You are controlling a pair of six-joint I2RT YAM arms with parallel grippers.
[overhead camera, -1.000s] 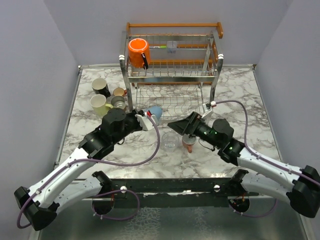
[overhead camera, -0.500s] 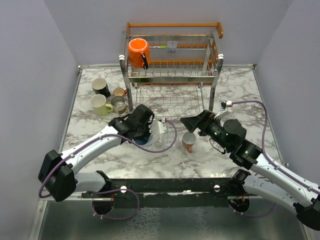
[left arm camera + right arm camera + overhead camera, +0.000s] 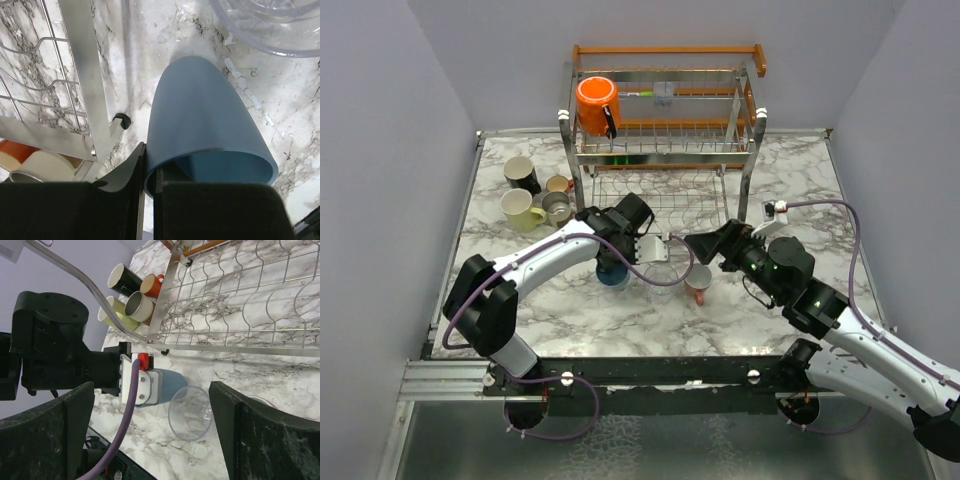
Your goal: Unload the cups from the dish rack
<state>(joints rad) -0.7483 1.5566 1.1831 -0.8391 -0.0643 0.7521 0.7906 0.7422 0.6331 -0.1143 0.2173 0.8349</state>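
Left jaws pinch the wall of the light blue cup (image 3: 205, 120). The left gripper (image 3: 150, 172) has it tilted, low by the marble table (image 3: 800, 190), beside the clear glass (image 3: 660, 278) and near the dish rack (image 3: 752, 130) leg. Right gripper (image 3: 705, 247) jaws are spread wide and hold nothing, above the pink cup (image 3: 698, 284). The bright orange cup (image 3: 595, 103) sits on the rack's top tier.

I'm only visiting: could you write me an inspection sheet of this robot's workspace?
Surface: marble-pattern table.
Job's things: dish rack with orange mug on upper tier; black mug, yellow mug, tan mug, small orange cup standing left of it; clear glass and pinkish mug in front.
Clutter: nothing seen.
Claws: left claw shut on rim of blue cup; right claw open, empty.
Cables: purple cable along each arm.
Surroundings: plain grey walls.
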